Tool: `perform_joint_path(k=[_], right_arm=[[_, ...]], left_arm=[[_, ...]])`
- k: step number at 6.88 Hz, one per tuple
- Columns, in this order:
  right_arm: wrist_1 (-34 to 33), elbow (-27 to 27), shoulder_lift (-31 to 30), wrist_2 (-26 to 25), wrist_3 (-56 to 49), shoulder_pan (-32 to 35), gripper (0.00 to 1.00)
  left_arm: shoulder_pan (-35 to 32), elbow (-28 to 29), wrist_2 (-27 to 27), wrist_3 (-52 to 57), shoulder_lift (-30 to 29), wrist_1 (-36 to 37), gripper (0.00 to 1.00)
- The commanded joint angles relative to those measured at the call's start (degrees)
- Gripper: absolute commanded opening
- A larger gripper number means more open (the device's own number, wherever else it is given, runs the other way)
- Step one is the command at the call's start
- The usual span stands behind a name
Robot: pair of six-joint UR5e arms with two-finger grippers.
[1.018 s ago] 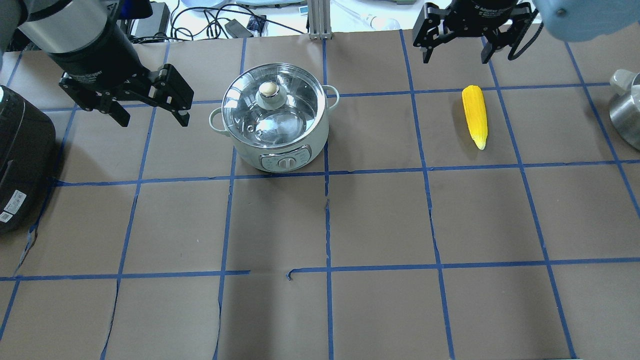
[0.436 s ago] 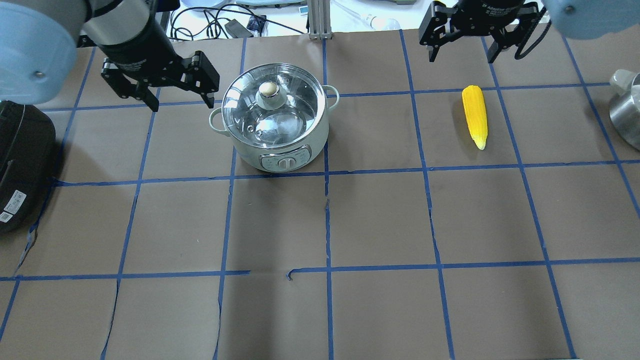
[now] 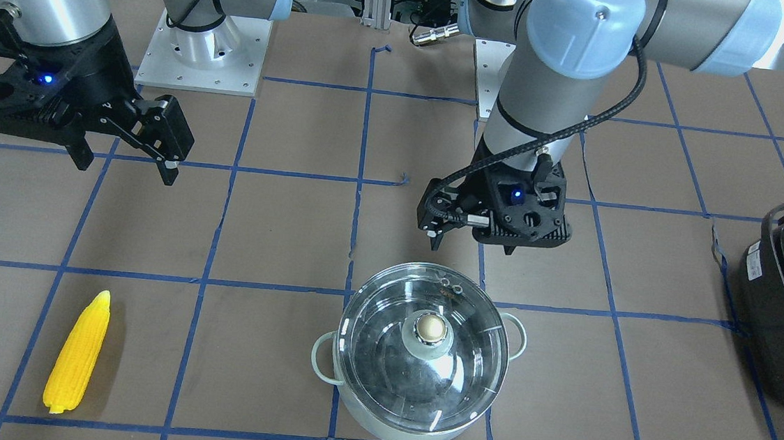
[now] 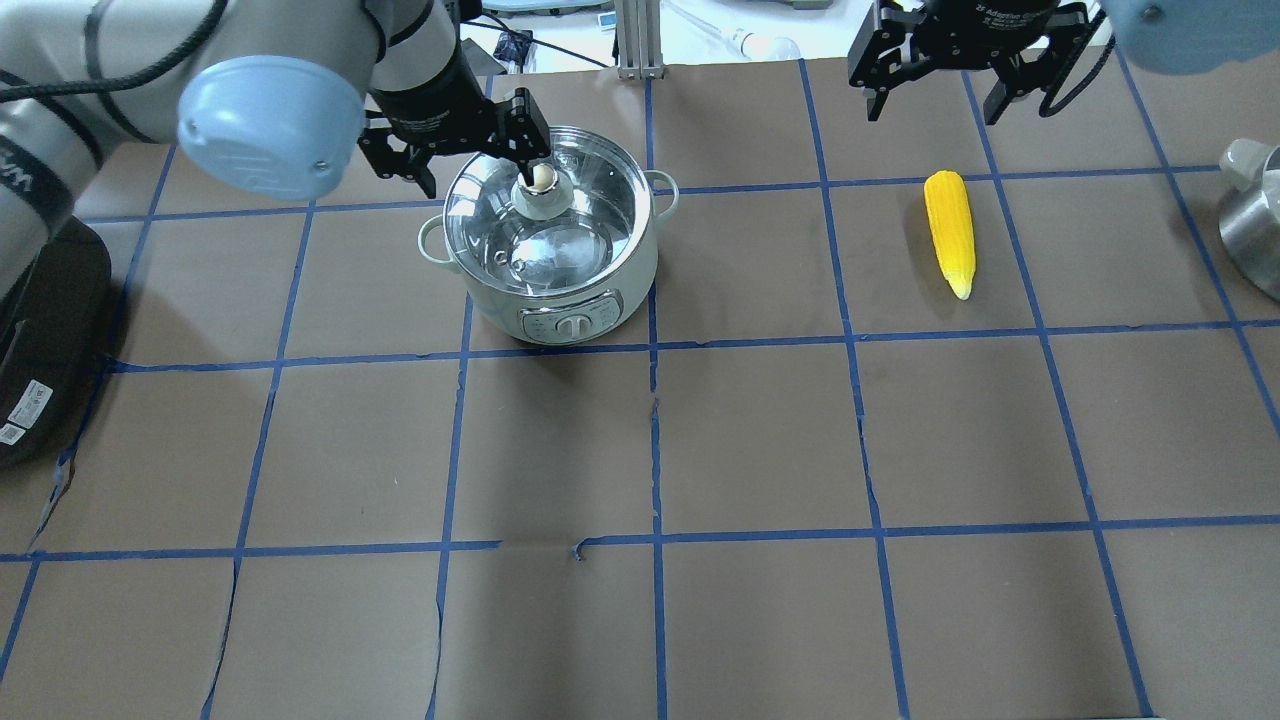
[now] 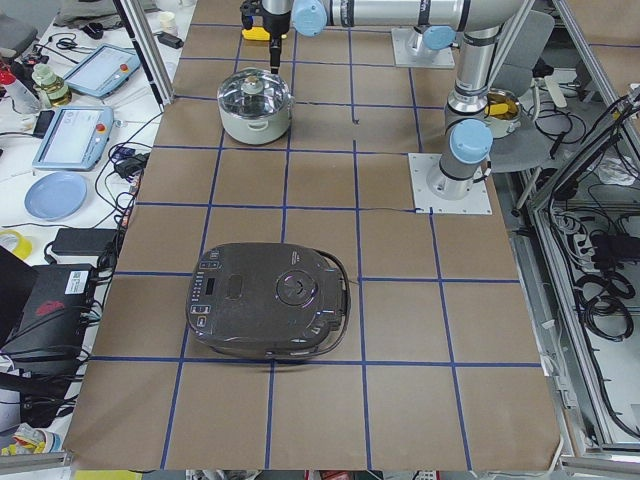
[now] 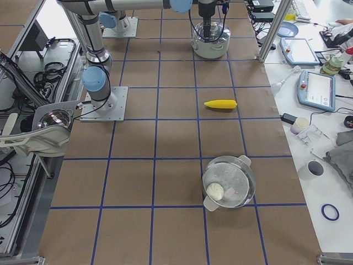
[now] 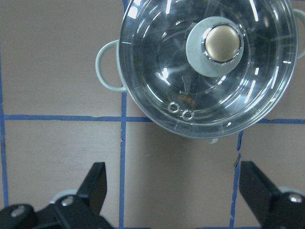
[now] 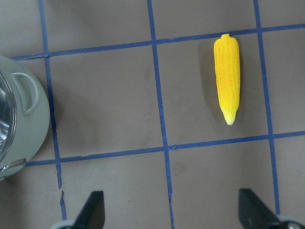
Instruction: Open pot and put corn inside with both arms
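Two grippers, both spread wide and empty, are poised near their separate targets. Left gripper (image 3: 470,244) hangs above the table on the robot's side of the pot (image 4: 490,300), its jaws open far wider than the knob (image 7: 221,44). The wrist view shows the knob ahead of the fingers, not between them, so no grip is made yet. Pot stands toward the table's far edge, opposite the robot and somewhat left of the midline, with the glass lid (image 7: 157,62) seated on its rim. This placement suggests the opening step: the left arm is the nearer one to the pot, and the knob is the lid's only handhold.

Right gripper (image 4: 935,100) hangs high over the table's right half, on the robot's side of the corn (image 4: 950,232) and clear of it. Corn lies flat toward the far edge, between the pot and the right edge and well apart from both, with its tip pointing at the robot. Jaws of this gripper span across the cob's width, which would suit a pinch at mid-length. Likely division of labour: left lifts the lid, right carries the corn. Cooker (image 4: 40,330) at the left edge and a steel vessel (image 4: 1250,230) at the right edge play no part.
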Motion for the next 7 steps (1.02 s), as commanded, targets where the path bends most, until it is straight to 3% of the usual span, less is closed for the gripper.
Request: perform_joint_path(k=[1, 4, 6, 7], right_arm=[[-0.1, 0.0, 0.0, -0.1, -0.3, -0.2, 1.0], [-0.6, -0.1, 0.1, 0.3, -0.4, -0.9, 1.0], [-0.6, -0.1, 0.4, 0.2, -0.4, -0.9, 1.0], [-0.6, 0.0, 0.4, 0.3, -0.3, -0.9, 1.0]], left_arm=[[-1.4, 1.7, 0.4, -0.8, -6.2, 4.0, 1.0], [-1.4, 3.4, 0.8, -0.8, -11.9, 7.6, 1.0], [-1.4, 3.5, 0.9, -0.9, -12.6, 8.3, 1.0], [-1.4, 3.4, 0.9, -1.1, -12.7, 8.4, 0.92]])
